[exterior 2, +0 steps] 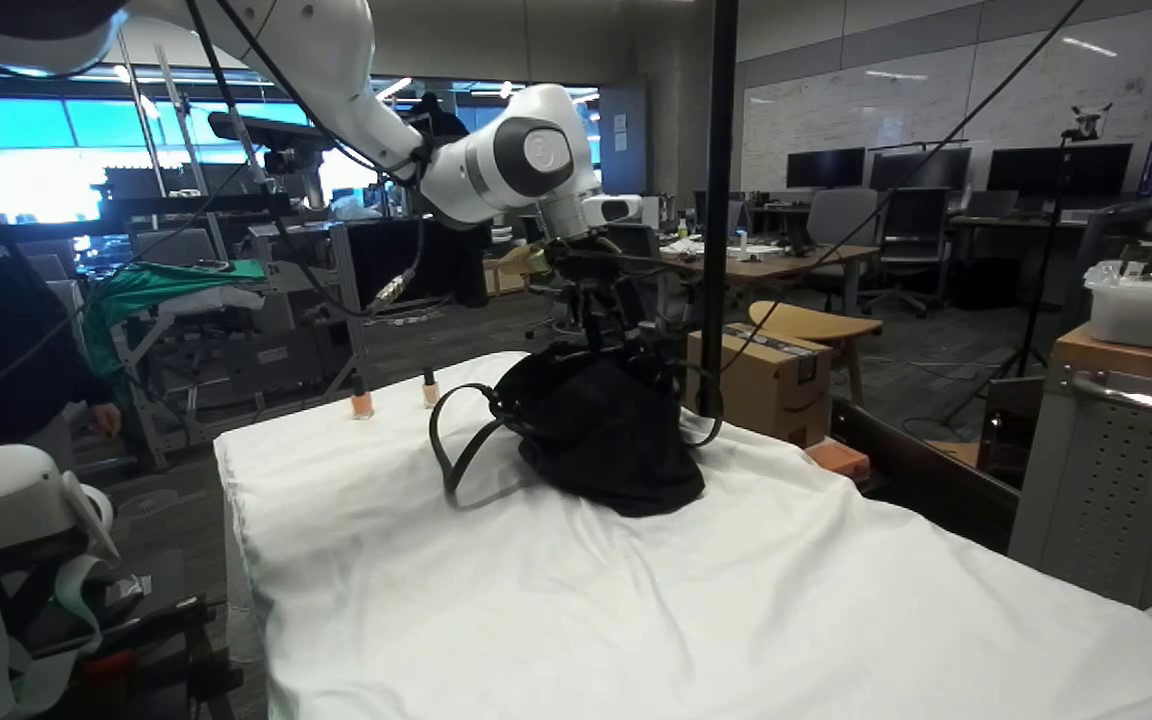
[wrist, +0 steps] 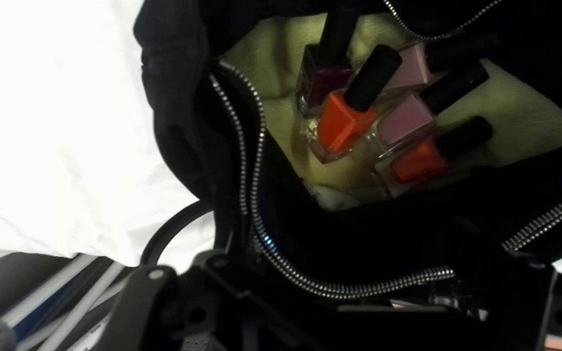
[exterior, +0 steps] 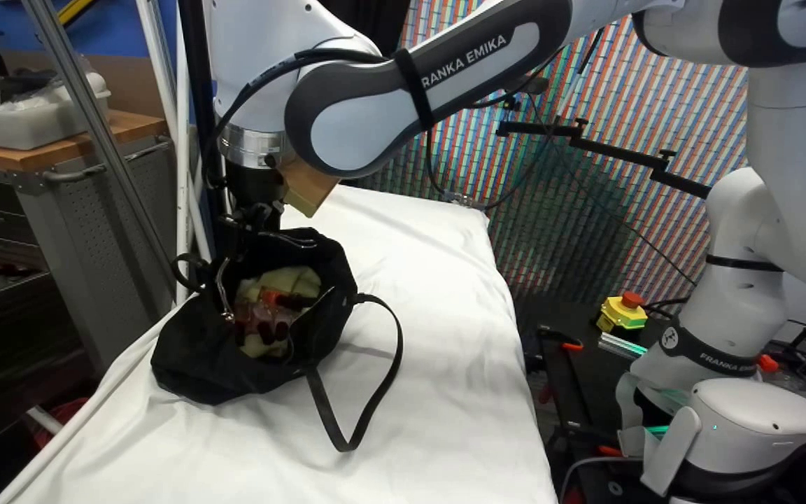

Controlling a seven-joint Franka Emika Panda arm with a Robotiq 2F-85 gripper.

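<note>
The jaws look spread wide, apparently empty; snagging the black handbag (exterior 2: 611,430) by its zipper (wrist: 344,292) could jostle the nail polish bottles (wrist: 345,121).

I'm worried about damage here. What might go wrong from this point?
The jaws stand open right at the black bag and might snag its zipper. Pulling the bag could tip it, spilling the nail polish bottles piled inside. The strap looped on the white cloth might also get hooked.
</note>
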